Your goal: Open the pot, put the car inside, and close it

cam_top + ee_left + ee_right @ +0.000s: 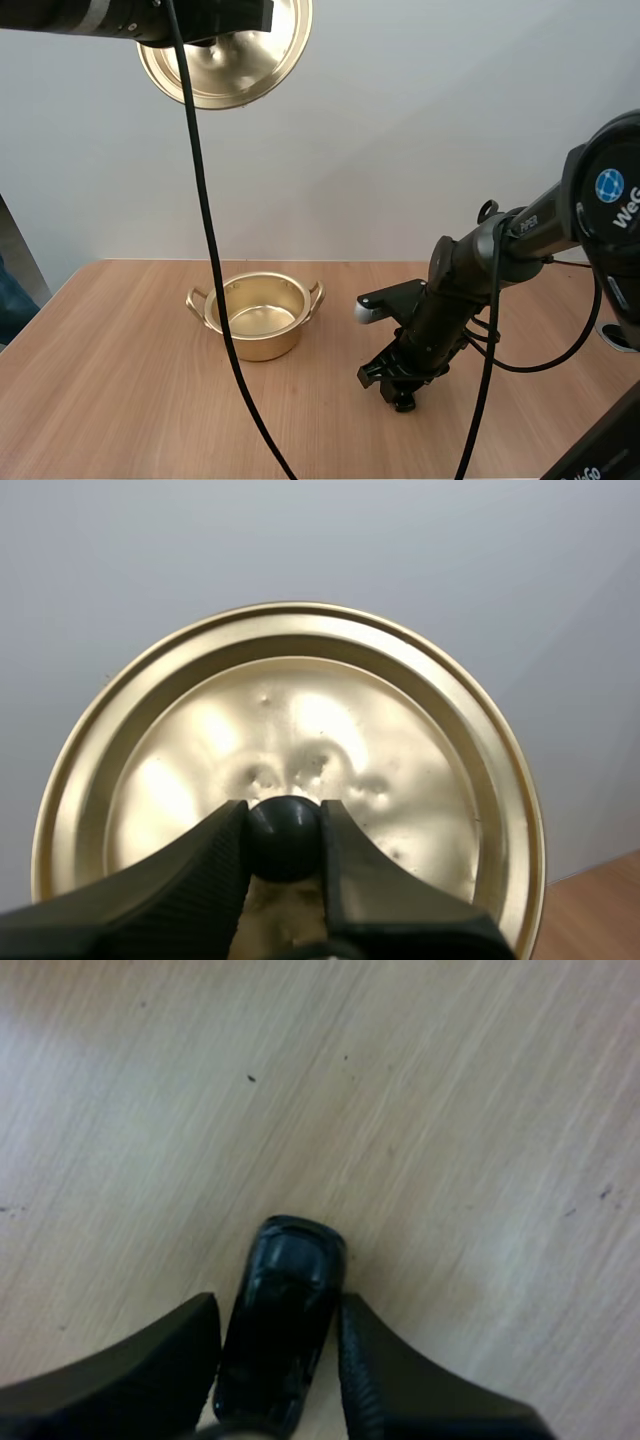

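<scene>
- Wooden table (pixel 120 400) carries everything; its top is smooth, so whatever gets dropped may slide or roll away from the pot.
- Brass pot (pixel 258 345) stands open and looks empty, with its two handles out to the sides. An arm coming in low from the pot's right could catch the near handle and shove the pot aside.
- Brass lid (pixel 225 70) hangs high above the pot and a little to its left, tilted with its top toward the wrist camera. It could swing or slip on so small a hold and fall onto the pot or the table beside it.
- Left gripper (pixel 283 825) has its jaws pinching the lid's round black knob (pixel 284 845), and the ball shape gives little bite.
- Right gripper (pixel 398 385) is down at the table, well right of the pot, jaws closing on both flanks of the car.
- Black toy car (pixel 283 1300) lies on the wood, right of the pot and well apart from it. Its glossy body is between the jaws, not yet gripped, so I judge it may twist or squirt out on lifting.
</scene>
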`<state>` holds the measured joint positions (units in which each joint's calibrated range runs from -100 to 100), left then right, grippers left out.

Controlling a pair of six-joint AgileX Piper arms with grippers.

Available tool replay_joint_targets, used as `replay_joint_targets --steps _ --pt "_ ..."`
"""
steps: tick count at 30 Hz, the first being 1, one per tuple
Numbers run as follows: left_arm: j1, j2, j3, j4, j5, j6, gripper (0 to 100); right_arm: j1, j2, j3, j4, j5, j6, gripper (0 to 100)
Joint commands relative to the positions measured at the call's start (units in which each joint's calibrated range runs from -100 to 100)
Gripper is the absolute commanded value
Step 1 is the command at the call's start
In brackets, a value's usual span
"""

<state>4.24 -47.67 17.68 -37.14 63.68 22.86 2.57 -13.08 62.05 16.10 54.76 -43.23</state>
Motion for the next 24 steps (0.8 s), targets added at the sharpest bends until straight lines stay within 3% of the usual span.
replay_joint_targets --steps 1,5,7,11,17,21,24 --pt "0.01 0.0 0.1 0.0 0.3 0.0 0 0.0 0.1 0.0 -0.1 -1.0 -0.2 0" --pt "0.08 0.0 0.1 0.0 1.5 0.0 0 0.0 -2.2 -1.3 -0.1 -6.5 -1.7 0" --pt "0.79 0.0 0.1 -0.4 1.9 0.0 0 0.0 -4.5 -3.5 0.5 -9.3 -1.7 0" --pt "2.59 0.0 0.1 -2.1 2.1 0.0 0 1.1 -8.8 -11.0 10.2 -11.8 -8.4 0" --pt "5.64 0.0 0.1 -9.1 6.5 0.0 0 7.5 -8.0 -19.2 26.1 -13.8 -19.3 0" --pt "7.63 0.0 0.1 -13.8 9.3 0.0 0 13.0 -3.9 -23.1 27.7 -19.7 -21.4 0" --pt "8.93 -0.7 0.1 -15.9 9.4 0.1 0 15.1 1.1 -25.5 26.8 -19.7 -21.4 0"
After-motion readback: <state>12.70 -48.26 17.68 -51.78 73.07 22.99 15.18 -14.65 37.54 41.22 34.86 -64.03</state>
